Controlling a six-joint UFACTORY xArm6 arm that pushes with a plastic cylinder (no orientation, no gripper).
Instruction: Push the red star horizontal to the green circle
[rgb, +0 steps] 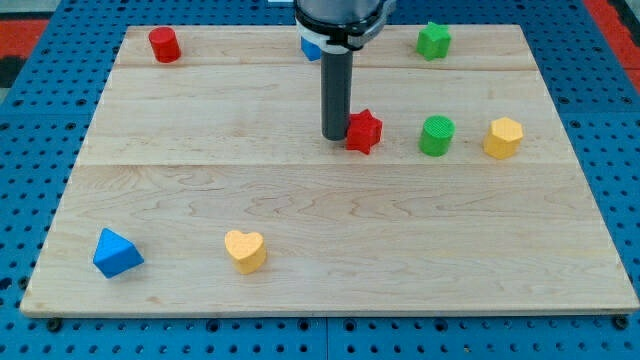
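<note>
You have no jaws on this rig to release or clench; the arm ends in a plain dark rod, and my tip (334, 136) sits on the bench (300, 220) right against the view's left side of the red star (364, 131). From this angle the two look to be touching, though the rod's own bulk hides the exact contact line, so treat that as probable rather than certain.

The red star lies a little right of the bench's middle, with the green circle (436, 135) near it on the view's right and a bare strip of wood between them. Judged by their heights in the view, the star already sits on nearly the same line across the bench as the circle, so you appear to be in the closing part of the push, trimming rather than hauling.

What the next move calls for, as I read it, is restraint. If you press on toward the view's right, the star will close on the green circle and could knock it into the yellow block (503, 137) just beyond. If any correction is wanted, it is a slight nudge up or down the view, and for that you would need to bring my tip round to the star's top or bottom side first, since a push from here only drives it rightward.

The other blocks are well apart and out of your way.
</note>
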